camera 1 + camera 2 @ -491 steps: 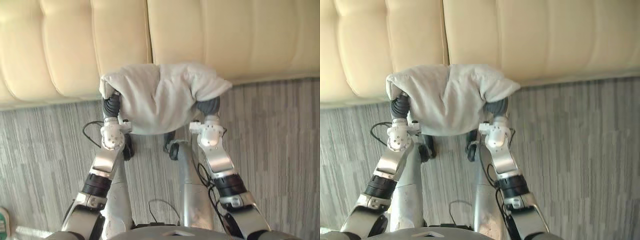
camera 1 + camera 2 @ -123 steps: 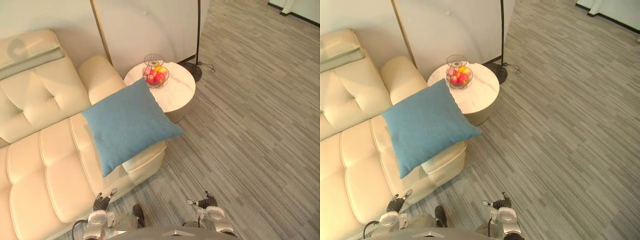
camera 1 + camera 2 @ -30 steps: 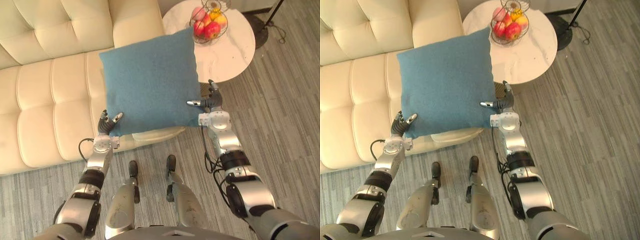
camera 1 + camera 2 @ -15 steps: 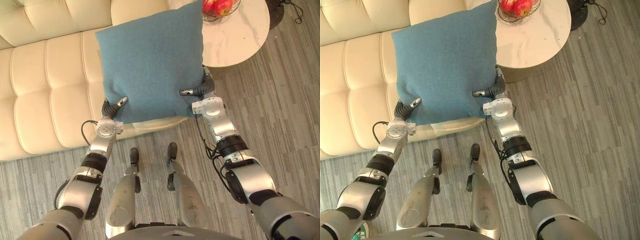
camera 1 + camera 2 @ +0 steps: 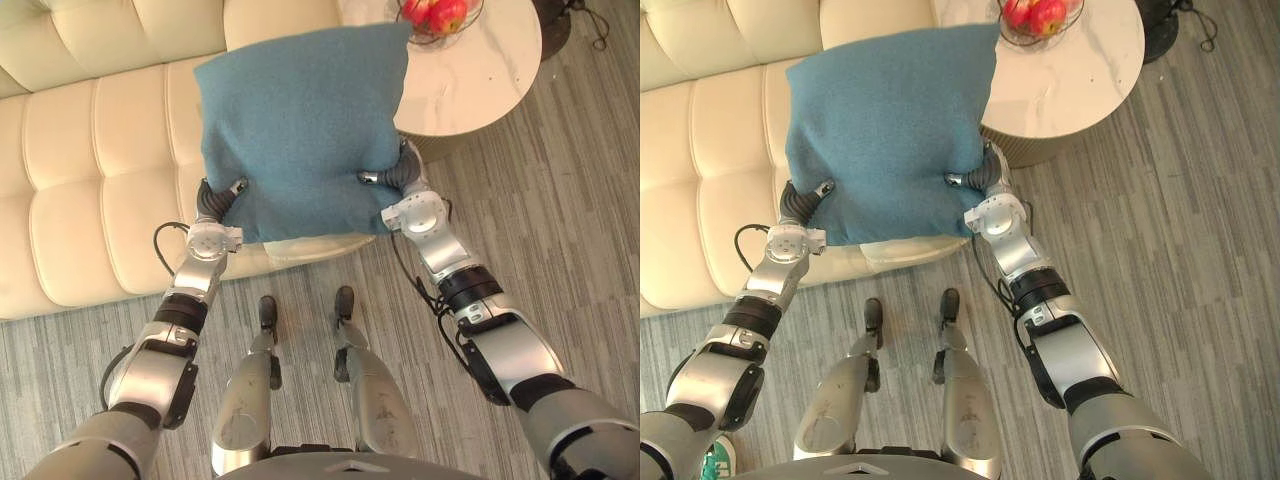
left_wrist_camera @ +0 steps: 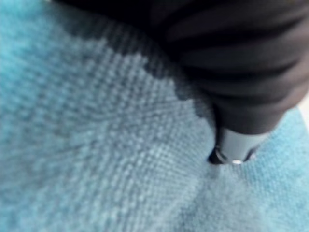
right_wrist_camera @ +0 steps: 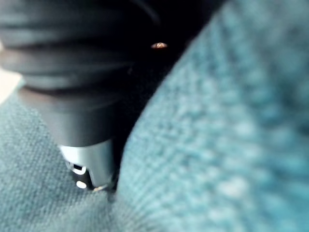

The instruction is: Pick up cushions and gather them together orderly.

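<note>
A blue square cushion (image 5: 300, 120) lies over the right end of the cream sofa (image 5: 90, 150). My left hand (image 5: 212, 203) grips its near left corner, thumb on top and fingers tucked beneath. My right hand (image 5: 397, 178) pinches the near right corner the same way, and the cloth puckers at both grips. In the left wrist view the thumb (image 6: 236, 145) digs into the blue weave (image 6: 96, 145). In the right wrist view the thumb (image 7: 89, 154) presses into a fold of the cushion (image 7: 217, 145).
A round white side table (image 5: 480, 80) stands right of the sofa's arm, with a wire basket of fruit (image 5: 437, 12) on it. A lamp base (image 5: 562, 15) sits beyond the table. Grey striped floor (image 5: 560, 250) spreads to the right and in front.
Both hands are still on the cushion's lower corners. Thumbs now press into the cloth, and the cushion's near edge has bunched and drawn slightly inward.
</note>
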